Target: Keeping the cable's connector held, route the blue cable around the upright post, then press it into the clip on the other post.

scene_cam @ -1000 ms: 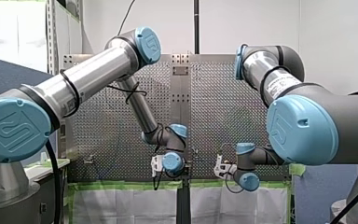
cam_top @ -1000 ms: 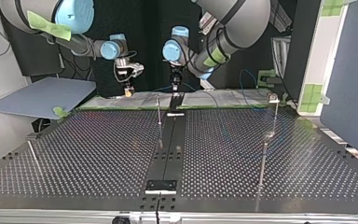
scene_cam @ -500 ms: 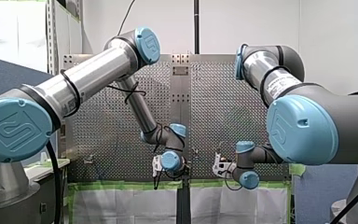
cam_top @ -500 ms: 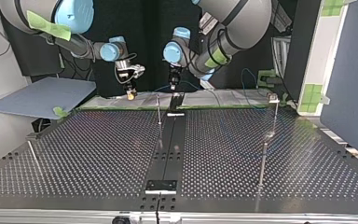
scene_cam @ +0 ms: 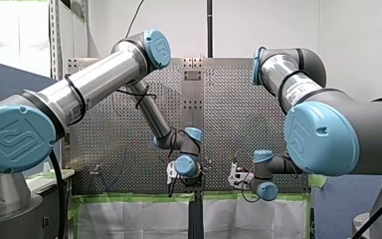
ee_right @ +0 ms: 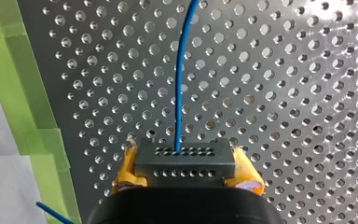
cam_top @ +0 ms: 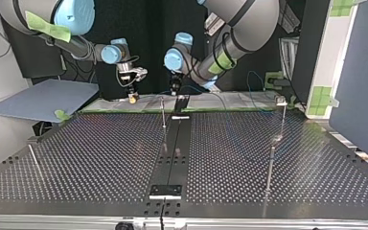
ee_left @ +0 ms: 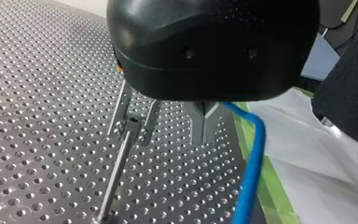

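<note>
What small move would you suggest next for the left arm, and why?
Probably ease my left gripper sideways to guide the blue cable around the slim metal post: the cable hangs beside that gripper, apart from the post and not yet wrapped, while my right gripper clamps the grey perforated connector.

One blue cable [ee_right: 182, 70], two arms [scene_cam: 99, 79]

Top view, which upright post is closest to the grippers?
The thin post beside the dark centre strip, near the table's far edge, just in front of my left gripper. The others stand far out toward the sides.
</note>
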Available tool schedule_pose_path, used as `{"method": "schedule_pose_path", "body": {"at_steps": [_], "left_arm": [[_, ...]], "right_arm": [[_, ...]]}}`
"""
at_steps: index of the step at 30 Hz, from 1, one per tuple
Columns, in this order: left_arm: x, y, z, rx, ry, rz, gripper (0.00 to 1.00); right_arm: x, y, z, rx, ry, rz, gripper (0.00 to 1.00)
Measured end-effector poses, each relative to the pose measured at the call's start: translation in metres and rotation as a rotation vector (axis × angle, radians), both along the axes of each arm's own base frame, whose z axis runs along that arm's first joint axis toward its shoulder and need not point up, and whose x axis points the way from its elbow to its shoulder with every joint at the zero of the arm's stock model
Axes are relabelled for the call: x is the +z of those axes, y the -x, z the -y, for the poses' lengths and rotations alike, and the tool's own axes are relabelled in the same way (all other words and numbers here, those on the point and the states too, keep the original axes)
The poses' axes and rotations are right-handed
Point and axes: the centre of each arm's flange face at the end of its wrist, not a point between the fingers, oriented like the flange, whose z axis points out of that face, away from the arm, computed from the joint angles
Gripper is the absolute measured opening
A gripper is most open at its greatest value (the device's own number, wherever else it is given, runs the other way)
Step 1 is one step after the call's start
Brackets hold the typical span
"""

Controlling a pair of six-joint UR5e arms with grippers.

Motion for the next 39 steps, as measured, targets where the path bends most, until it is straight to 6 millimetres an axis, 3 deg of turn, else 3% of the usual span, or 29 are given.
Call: {"method": "schedule_pose_path", "body": {"at_steps": [6,14,18,33,39], "left_arm": [[0.006,-0.006,0.005,-0.003,0.004,0.005,0.00],[0.011,-0.014,0.006,0.002,0.005,0.006,0.00],[0.012,-0.018,0.005,0.006,0.003,0.002,0.00],[0.002,-0.025,0.000,0.012,-0.011,-0.018,0.00],[0.002,-0.028,-0.003,0.011,-0.009,-0.019,0.00]], "right_arm": [[0.005,0.002,0.004,-0.005,0.004,0.007,0.00],[0.041,0.000,0.016,-0.010,0.016,0.021,0.00],[0.049,-0.002,0.019,-0.009,0.010,0.020,0.00],[0.047,-0.007,0.016,-0.002,-0.024,0.000,0.00],[0.033,-0.007,0.012,-0.005,-0.041,-0.015,0.00]]}}
